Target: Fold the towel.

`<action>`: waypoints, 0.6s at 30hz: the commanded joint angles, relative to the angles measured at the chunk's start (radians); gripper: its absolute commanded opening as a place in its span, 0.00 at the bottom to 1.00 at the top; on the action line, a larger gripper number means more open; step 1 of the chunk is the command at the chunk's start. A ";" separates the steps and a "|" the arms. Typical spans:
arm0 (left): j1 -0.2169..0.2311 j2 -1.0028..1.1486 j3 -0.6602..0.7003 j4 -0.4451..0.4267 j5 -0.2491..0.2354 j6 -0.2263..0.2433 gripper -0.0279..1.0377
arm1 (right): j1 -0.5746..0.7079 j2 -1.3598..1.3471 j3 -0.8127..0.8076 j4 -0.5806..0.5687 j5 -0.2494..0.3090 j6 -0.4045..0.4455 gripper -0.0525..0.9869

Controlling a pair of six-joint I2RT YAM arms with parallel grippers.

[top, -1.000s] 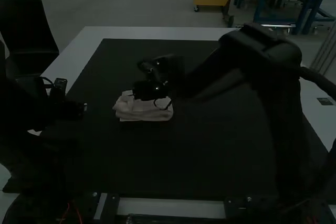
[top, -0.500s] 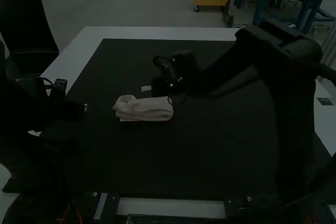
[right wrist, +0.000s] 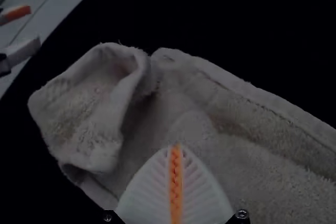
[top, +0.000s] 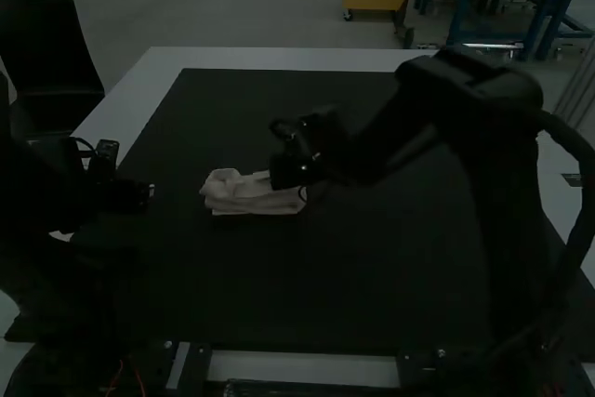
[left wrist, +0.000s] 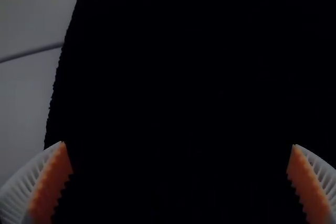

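Towel: one, pale beige, fluffy cloth, folded into a thick, narrow bundle (top: 237, 198); it lies just beneath the right gripper and reaches out from it toward the left gripper.
Towel's loose end: one flap, turned over and standing slightly open like a pocket, ahead of the right gripper's fingertips and on the side toward the left gripper.
Right gripper: one (top: 294, 168), above the end of the towel nearer its own arm; its two white ribbed fingers are pressed together, orange pads meeting in a single strip, no cloth seen between them. Whether the tips touch the towel, I cannot tell.
Left gripper: one (top: 149, 191), well apart from the towel; its two white ribbed fingers stand wide, the two orange pads (left wrist: 51, 184) facing each other across bare space.
Mat: one, black, flat and rectangular (top: 372, 276), under both grippers and the towel.
Table: one, white (top: 270, 59), showing around the mat, with its near-left border close to the left gripper.
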 commanded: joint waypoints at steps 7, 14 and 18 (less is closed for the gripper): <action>0.001 -0.043 -0.006 0.003 0.013 0.003 0.94 | 0.035 0.008 0.031 0.018 -0.013 -0.016 0.03; 0.001 -0.044 -0.006 0.002 0.017 0.003 0.94 | 0.056 0.034 0.066 0.018 -0.020 -0.011 0.03; 0.003 -0.043 -0.006 0.002 0.018 0.003 0.94 | 0.067 0.049 0.089 0.018 -0.021 -0.003 0.03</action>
